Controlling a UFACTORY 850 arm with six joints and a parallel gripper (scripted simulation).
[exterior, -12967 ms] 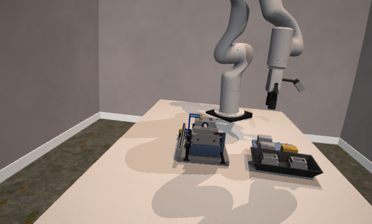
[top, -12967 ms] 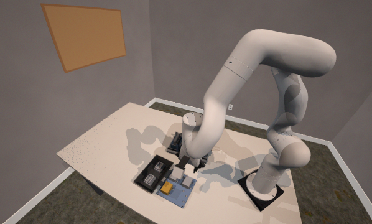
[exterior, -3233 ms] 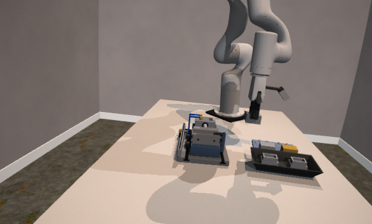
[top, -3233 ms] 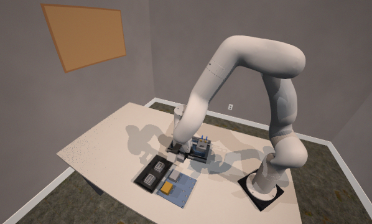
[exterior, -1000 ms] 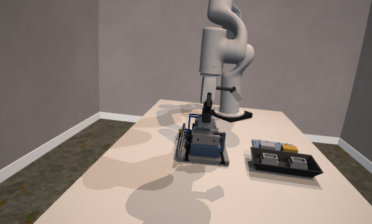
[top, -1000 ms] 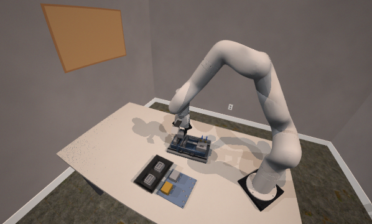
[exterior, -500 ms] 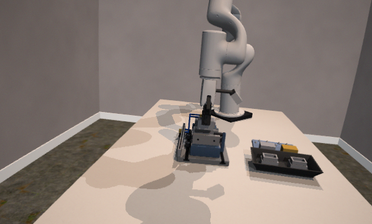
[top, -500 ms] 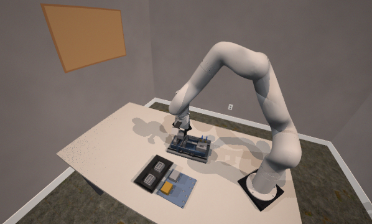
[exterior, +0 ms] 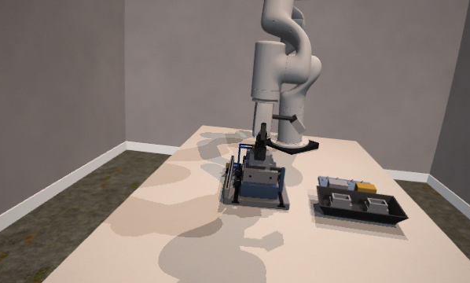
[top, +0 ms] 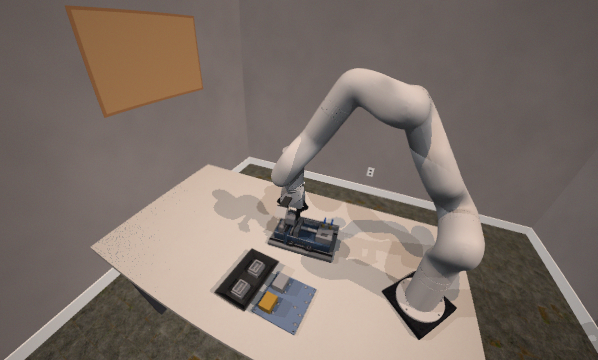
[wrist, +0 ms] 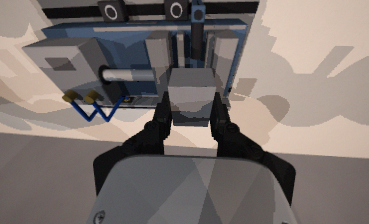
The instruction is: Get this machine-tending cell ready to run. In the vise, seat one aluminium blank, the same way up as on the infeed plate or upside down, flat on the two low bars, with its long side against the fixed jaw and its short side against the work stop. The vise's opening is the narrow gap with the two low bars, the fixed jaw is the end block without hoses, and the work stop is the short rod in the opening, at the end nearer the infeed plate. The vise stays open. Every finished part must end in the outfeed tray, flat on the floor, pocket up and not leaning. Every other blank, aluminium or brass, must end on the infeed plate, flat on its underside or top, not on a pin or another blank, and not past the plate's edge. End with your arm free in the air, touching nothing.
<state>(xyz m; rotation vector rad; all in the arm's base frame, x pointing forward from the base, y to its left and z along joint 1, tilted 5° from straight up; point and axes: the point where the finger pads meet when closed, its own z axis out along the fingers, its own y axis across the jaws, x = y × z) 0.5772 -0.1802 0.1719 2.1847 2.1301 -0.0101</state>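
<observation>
Holding the aluminium blank (wrist: pixel 191 97) clamped half-open between its fingers, your gripper (wrist: pixel 191 120) hangs it over the vise (top: pixel 304 235), the opening directly below, so you lower straight toward the two low bars.

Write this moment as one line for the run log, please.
gripper: jaws shut on aluminium blank | position: above vise opening | outfeed tray: two finished parts
</observation>
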